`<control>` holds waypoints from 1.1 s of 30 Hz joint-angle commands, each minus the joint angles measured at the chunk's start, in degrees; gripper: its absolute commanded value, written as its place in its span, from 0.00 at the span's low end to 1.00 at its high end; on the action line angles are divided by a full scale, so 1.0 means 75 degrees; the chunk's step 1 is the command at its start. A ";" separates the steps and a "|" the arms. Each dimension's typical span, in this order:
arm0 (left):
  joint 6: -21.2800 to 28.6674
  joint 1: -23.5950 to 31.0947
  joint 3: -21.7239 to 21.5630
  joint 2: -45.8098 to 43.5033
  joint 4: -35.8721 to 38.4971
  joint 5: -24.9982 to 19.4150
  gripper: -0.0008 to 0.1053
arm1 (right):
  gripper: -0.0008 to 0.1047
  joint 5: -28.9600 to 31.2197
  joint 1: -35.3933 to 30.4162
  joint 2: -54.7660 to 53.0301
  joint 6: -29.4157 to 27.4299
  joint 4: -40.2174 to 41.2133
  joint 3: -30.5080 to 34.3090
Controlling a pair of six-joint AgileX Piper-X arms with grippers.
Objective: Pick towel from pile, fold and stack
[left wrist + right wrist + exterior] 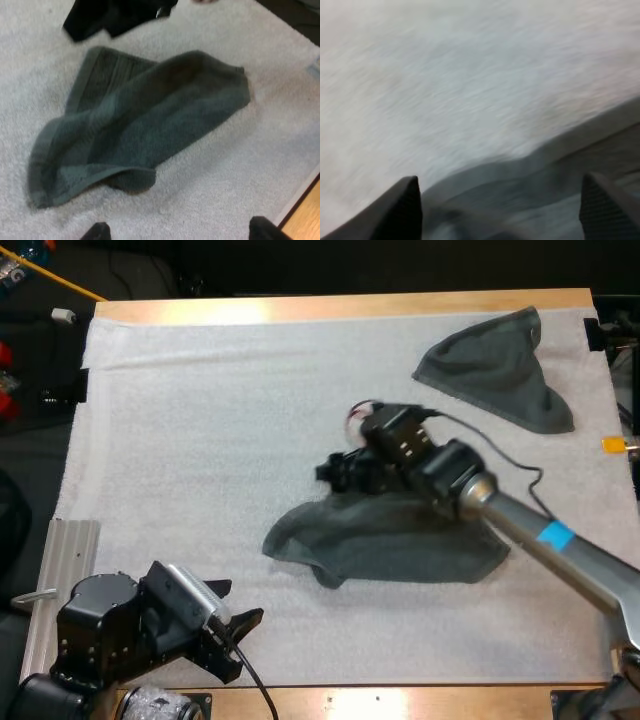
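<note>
A wooden table (330,308) carries a white mat (200,440) that covers nearly all of it. The left half of the mat is wide and bare.

A dark grey-green towel (400,545) lies rumpled near the middle of the mat, a little to the right and toward the near side. One part is doubled over another, and its banded edge faces far and left. A second towel (495,365), crumpled into a peak, sits at the far right corner, well apart from the first.

The right gripper (338,472) hangs over the far left edge of the middle towel, fingers spread and holding nothing. The left gripper (235,615) waits at the near left of the mat, also spread and empty, facing the towel from a distance.

The step in hand looks like taking hold of the middle towel to spread it out. To do it well, the right fingers should close on the single banded edge, not on the doubled part, so the cloth opens instead of bunching. The left gripper would best take a neighbouring corner.

The bare left half is the safest room for pulling flat. The near edge of the mat lies close to the towel, and a pale metal strip (62,580) borders the near left.
</note>
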 commanded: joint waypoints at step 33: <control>-0.0188 -0.0048 0.0276 0.0031 -0.0502 0.0035 0.53 | 0.58 0.0334 -0.1433 0.2189 -0.1067 0.0405 -0.0970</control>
